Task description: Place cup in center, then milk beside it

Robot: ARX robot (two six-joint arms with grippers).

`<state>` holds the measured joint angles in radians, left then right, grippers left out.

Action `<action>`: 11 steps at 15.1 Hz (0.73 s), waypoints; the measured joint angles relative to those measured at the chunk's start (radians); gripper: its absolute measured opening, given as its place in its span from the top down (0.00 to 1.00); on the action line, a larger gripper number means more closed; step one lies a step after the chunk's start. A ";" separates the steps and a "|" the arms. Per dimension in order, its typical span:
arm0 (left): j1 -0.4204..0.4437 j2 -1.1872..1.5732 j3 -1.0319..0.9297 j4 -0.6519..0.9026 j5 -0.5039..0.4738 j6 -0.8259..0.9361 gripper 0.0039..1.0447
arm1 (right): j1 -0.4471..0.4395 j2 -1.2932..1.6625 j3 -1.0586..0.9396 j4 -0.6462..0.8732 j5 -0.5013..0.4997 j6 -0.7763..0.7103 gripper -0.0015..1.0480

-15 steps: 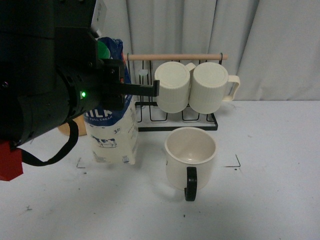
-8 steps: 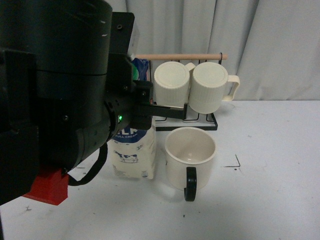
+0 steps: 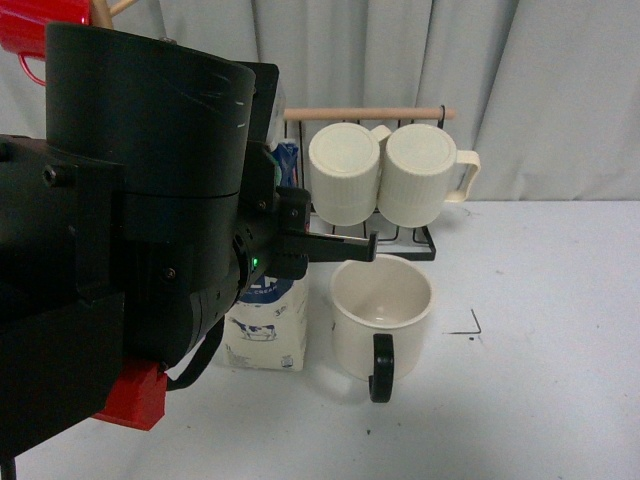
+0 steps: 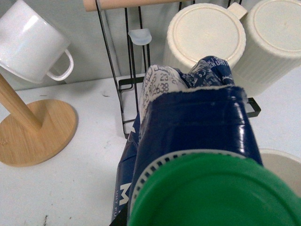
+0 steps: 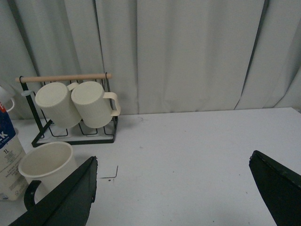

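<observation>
Gripping the milk (image 3: 268,325) near its top with the left gripper (image 3: 350,244), closed on the carton. Holding it upright just left of the cup (image 3: 381,300), near but not touching. Cannot tell whether resting its base on the surface (image 3: 540,380) or hanging just above. Filling the left wrist view with the green cap (image 4: 211,193) and the blue carton top. Leaving the cup standing upright, mouth up, black handle (image 3: 381,368) pointing toward the robot. Hovering the right gripper (image 5: 174,160) off to the right of the cup, out of the front view, spreading its jaws wide apart. Showing, behind the cup, a wire rack (image 3: 400,112) carrying two ribbed mugs (image 3: 345,172) side by side, bases facing forward.
</observation>
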<state>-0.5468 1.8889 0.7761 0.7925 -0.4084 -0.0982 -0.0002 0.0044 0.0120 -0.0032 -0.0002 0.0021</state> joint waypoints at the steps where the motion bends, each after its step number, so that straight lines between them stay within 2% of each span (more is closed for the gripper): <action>1: -0.004 0.002 0.000 0.000 0.000 -0.002 0.86 | 0.000 0.000 0.000 0.000 0.000 0.000 0.06; 2: -0.007 0.003 0.000 -0.010 0.001 -0.009 0.85 | 0.000 0.000 0.000 0.000 0.000 0.000 0.06; 7: -0.004 -0.005 0.023 0.005 0.000 -0.018 0.34 | 0.000 0.000 0.000 0.000 0.000 0.000 0.06; 10: 0.032 -0.084 -0.017 -0.025 0.030 -0.052 0.04 | 0.000 0.000 0.000 0.000 0.000 0.000 0.06; 11: 0.053 -0.142 -0.034 -0.030 0.044 -0.052 0.07 | 0.000 0.000 0.000 0.000 0.000 0.000 0.06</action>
<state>-0.4934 1.7466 0.7425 0.7624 -0.3645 -0.1505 -0.0002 0.0044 0.0120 -0.0032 -0.0002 0.0025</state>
